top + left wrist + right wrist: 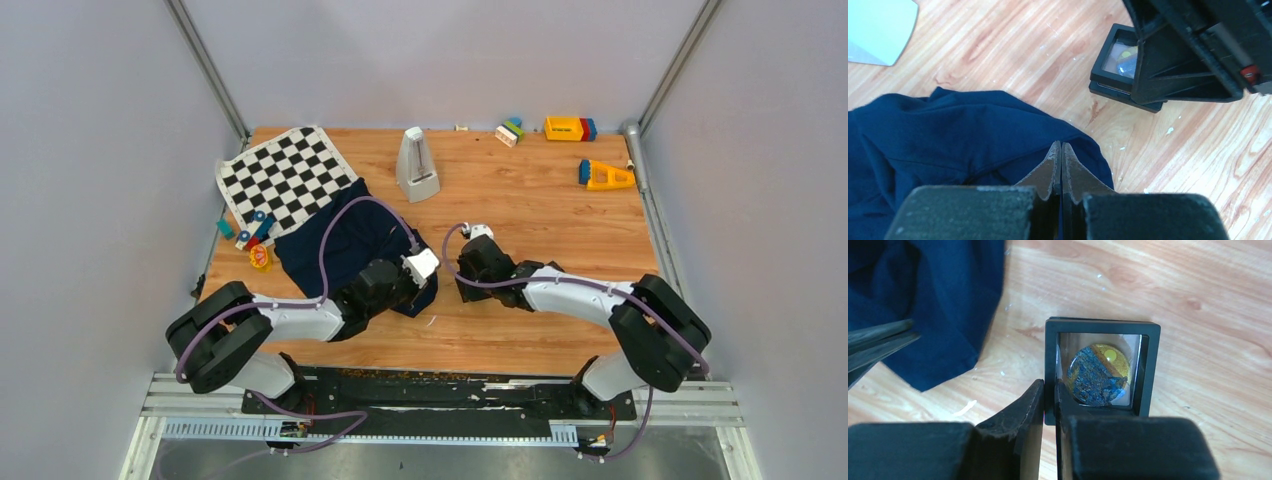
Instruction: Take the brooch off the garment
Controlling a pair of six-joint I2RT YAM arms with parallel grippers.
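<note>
**A:** On the left half of the light wooden table (pixel 540 210), what is your left gripper (pixel 1061 146) doing?

**B:** Your left arm (pixel 300 318) is lying low and reaching rightward. Its jaws are pressing fully together at the near-right corner of the soft navy-blue cloth garment (pixel 948 130). The brooch is showing in the black frame box.

**A:** And your right gripper (pixel 1048 386)?

**B:** Your right arm (pixel 575 290) is stretching leftward, pinching the left wall of the black square frame box (pixel 1103 325), just beside the garment.

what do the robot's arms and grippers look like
The left arm and right arm are white shells between black joints, with a thin purple cable along each. The left gripper and right gripper are black, with two wedge-shaped tapering fingers.
</note>
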